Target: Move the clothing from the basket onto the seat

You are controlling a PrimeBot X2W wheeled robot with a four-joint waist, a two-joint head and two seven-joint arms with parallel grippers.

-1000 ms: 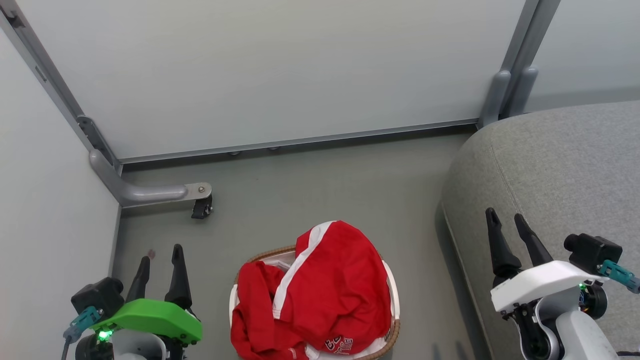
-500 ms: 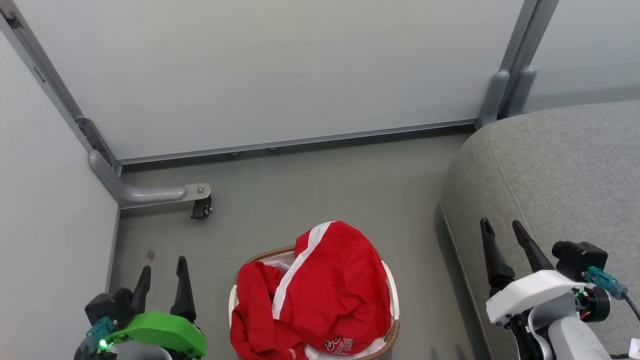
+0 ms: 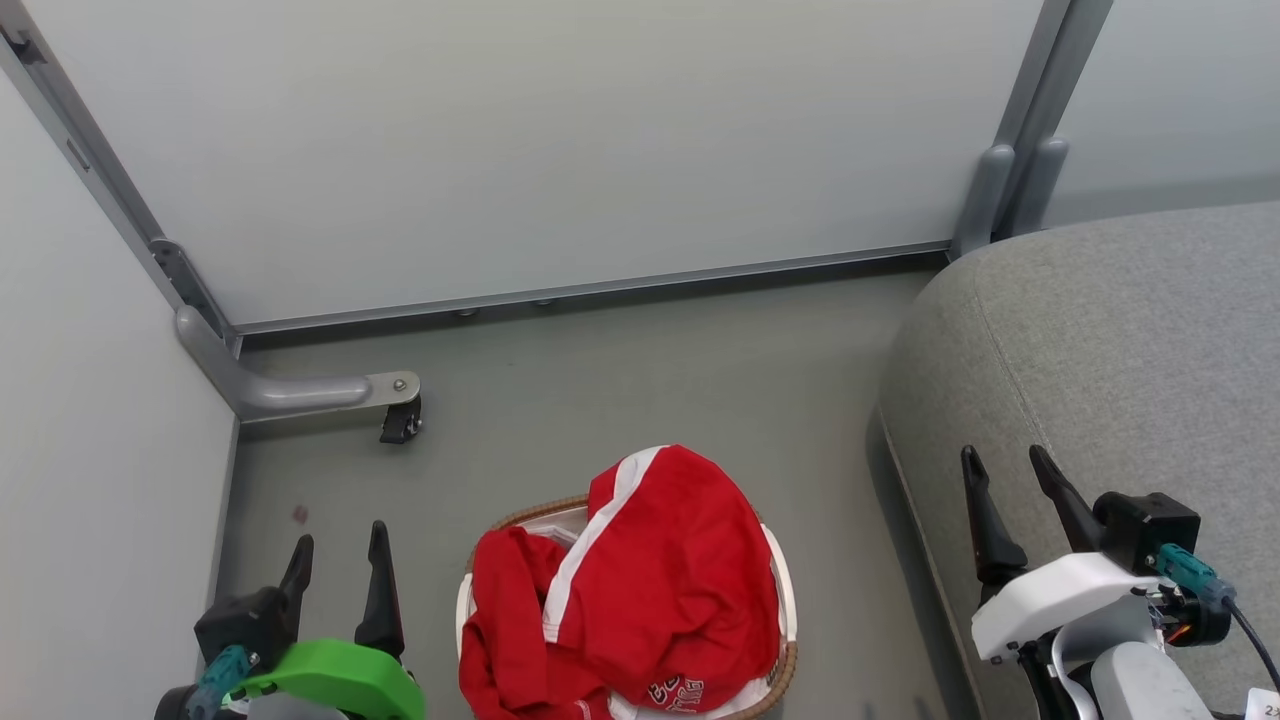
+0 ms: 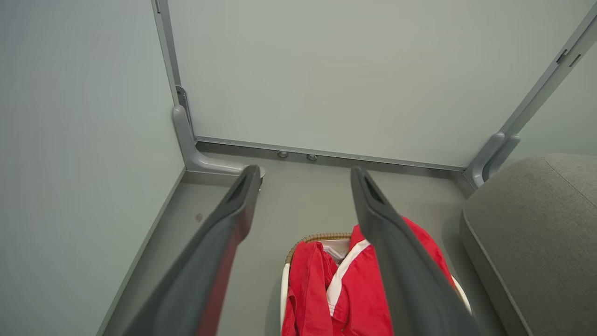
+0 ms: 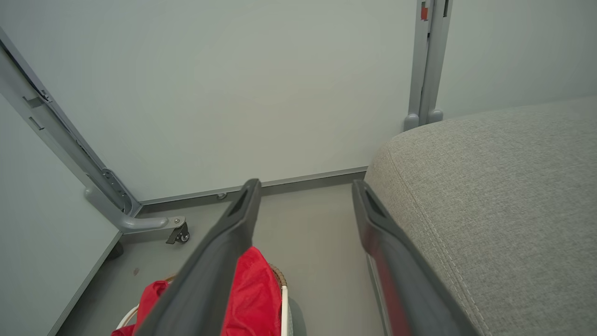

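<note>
Likely soft, light, floppy: pinch red clothing at raised far fold; left gripper, right gripper spread wide, empty.

Plain grey-green floor, bounded by pale panels on a metal base rail. The basket stands on it at bottom centre, woven rim up. The grey sofa sits on it at the right, near the basket with a strip of bare floor between them. At the left a grey metal foot with a black caster. A small reddish speck below it.
</note>
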